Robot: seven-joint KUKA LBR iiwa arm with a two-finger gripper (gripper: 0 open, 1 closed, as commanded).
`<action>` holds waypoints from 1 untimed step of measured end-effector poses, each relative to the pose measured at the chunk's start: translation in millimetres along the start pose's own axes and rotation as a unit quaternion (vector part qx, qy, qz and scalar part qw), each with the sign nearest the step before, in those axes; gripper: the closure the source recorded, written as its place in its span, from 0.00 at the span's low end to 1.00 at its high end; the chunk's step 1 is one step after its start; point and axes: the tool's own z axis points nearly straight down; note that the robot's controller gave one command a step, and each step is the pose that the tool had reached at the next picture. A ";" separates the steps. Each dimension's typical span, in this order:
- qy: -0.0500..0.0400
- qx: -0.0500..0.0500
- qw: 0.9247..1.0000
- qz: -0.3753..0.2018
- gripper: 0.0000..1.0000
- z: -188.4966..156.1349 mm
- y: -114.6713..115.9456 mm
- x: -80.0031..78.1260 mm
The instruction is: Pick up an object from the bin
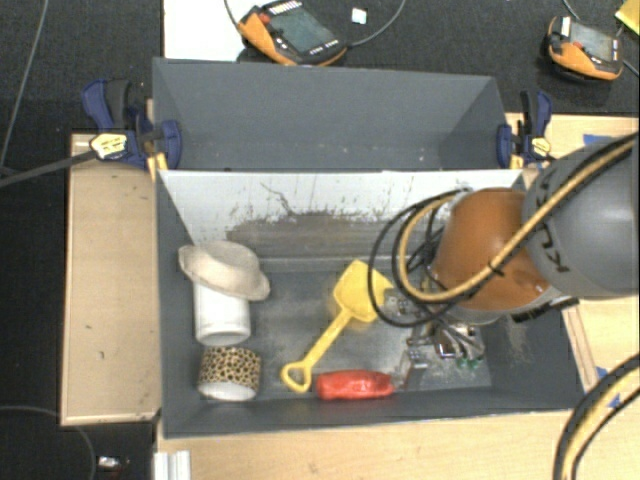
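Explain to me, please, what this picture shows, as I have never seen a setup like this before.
A single camera looks down, a little from the side, into a grey metal bin of small loose things. The big grey shape coming in from the right is a robot arm. The orange cover and the black cables are parts of it. At its tip, low over the right part of the bin floor, sits its hand, the part that grasps. I cannot tell whether it holds anything.

Nearest to the hand, just to its left by the front wall, lies a red oblong thing. Beside that is a yellow toy shovel. On the left are a white cup with a beige cap-like piece against its top, and a leopard-print roll of tape.
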 end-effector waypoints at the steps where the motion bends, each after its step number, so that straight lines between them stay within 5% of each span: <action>1: -0.010 -0.002 0.991 -0.131 0.00 28.7 40.4 -58.2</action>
